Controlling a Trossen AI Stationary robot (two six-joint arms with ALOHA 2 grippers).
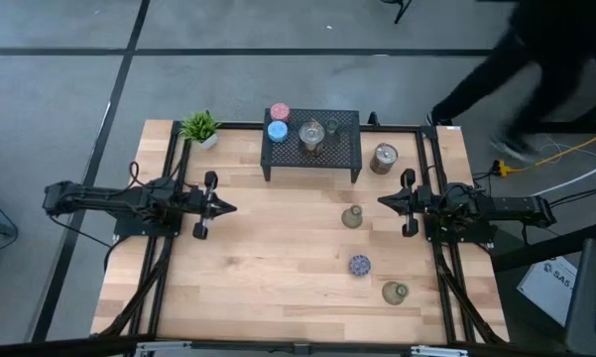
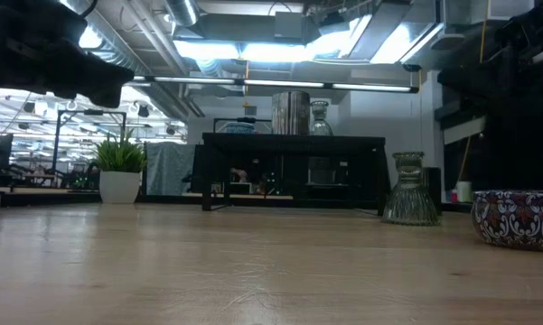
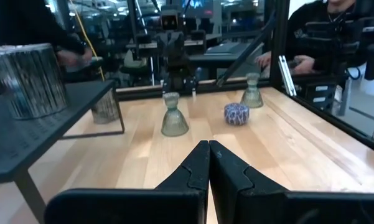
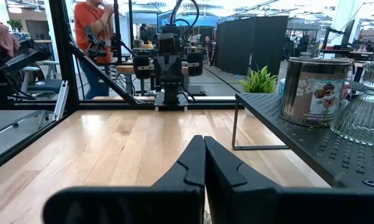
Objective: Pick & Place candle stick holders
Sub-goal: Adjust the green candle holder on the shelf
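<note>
Robotics lab: exposed ducts point(image 2: 253, 27), test rigs point(image 4: 168, 62).

- A light wooden plank worktop point(image 1: 278, 258) edged by a black metal frame.
- A large black wire-mesh rack point(image 1: 342, 149) on thin legs, standing at the middle of the worktop's far edge.
- A small green potted plant point(image 1: 200, 127) in a white pot, at the far left corner, just beside the rack's left end but apart from it.
- A grey floor point(image 1: 278, 79) crossed by dark lines.
- A person in dark clothes point(image 1: 536, 69) beyond the far right corner.
- A person in an orange top point(image 4: 93, 37) stands behind the frame.
- Yellow cable point(image 1: 565, 154) lies right of the worktop.
</note>
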